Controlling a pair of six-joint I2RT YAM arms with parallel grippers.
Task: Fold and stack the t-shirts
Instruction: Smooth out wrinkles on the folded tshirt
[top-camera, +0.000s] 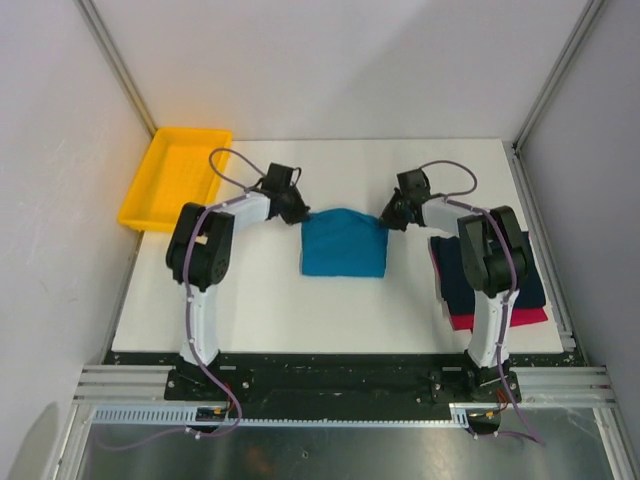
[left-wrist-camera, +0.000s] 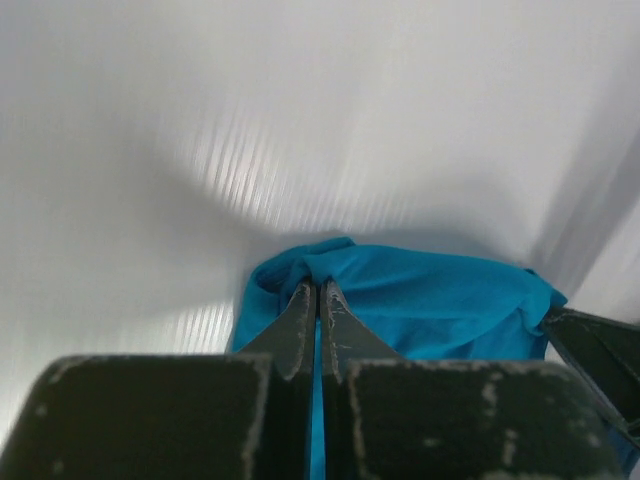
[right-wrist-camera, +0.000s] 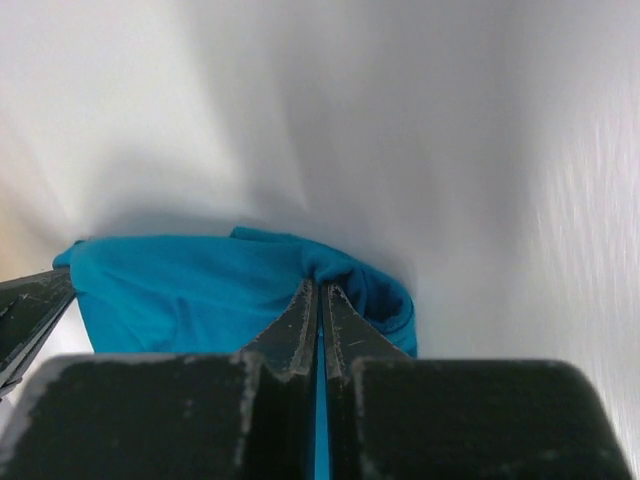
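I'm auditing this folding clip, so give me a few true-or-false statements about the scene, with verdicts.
1. The left pincer and right pincer are each shut on the teal shirt. True.
2. The yellow tray sits at the near right corner of the table. False: far left corner.
3. The navy shirt lies on the red-pink shirt. True.
4. The teal shirt touches the navy shirt. False: bare table separates them.

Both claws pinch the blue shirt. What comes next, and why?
The left claw and right claw each pinch a far corner of the teal shirt, low over the table, so probably open both claws and let go of it.
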